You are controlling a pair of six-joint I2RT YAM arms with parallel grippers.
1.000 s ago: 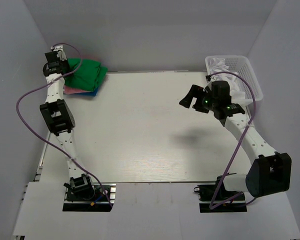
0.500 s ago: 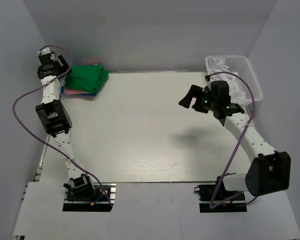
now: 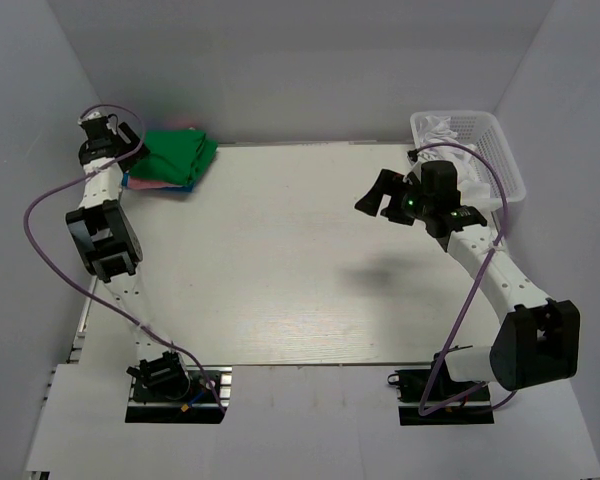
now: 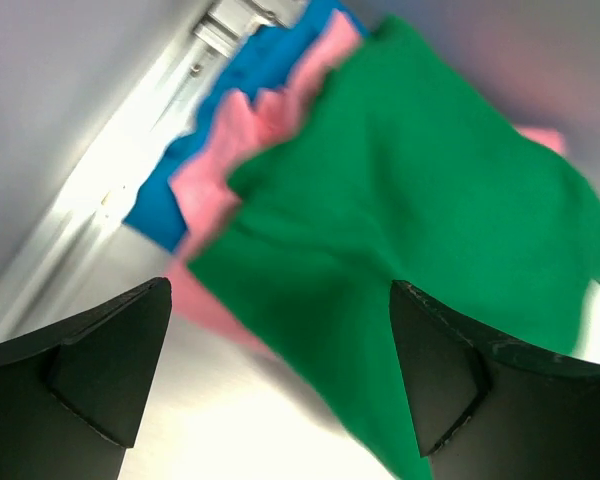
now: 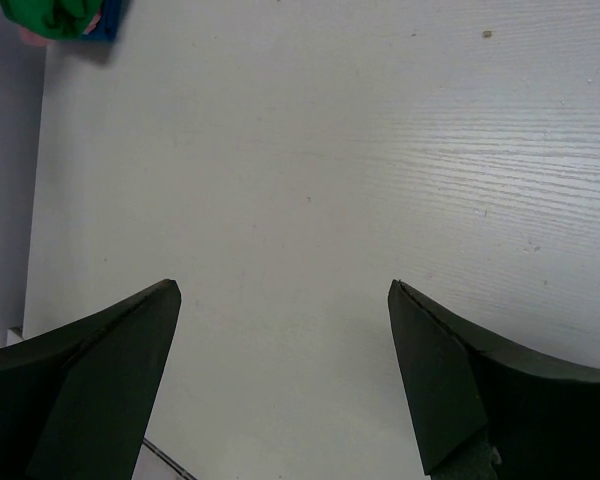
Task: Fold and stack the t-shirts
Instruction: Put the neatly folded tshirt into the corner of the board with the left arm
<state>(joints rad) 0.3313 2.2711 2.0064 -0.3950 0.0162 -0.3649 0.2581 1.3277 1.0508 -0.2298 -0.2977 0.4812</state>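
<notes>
The pale wood-grain worktop (image 3: 280, 270) fills most of the overhead view, walled in by grey panels. The left arm (image 3: 105, 235) reaches up the left edge to the far left corner, and the right arm (image 3: 495, 275) bends from its base toward the middle of the right half. A white mesh basket (image 3: 508, 160) stands at the far right corner, with something white and crumpled in its far end. At the far left corner lies the stack of folded t-shirts: the green t-shirt (image 3: 180, 155) is on top, the pink t-shirt (image 3: 148, 183) shows under its near edge, and the blue t-shirt (image 3: 178, 187) peeks out at the bottom. The wrist view is blurred but shows the same three layers. The left tool (image 3: 115, 142) hangs just beside the stack's left edge with its fingers spread wide and nothing between them, the green cloth lying beyond the gap. The right tool (image 3: 377, 193) hovers above bare worktop left of the basket, well apart from the stack, fingers also spread and holding nothing. A purple cable (image 3: 32, 215) loops out from the left arm.
</notes>
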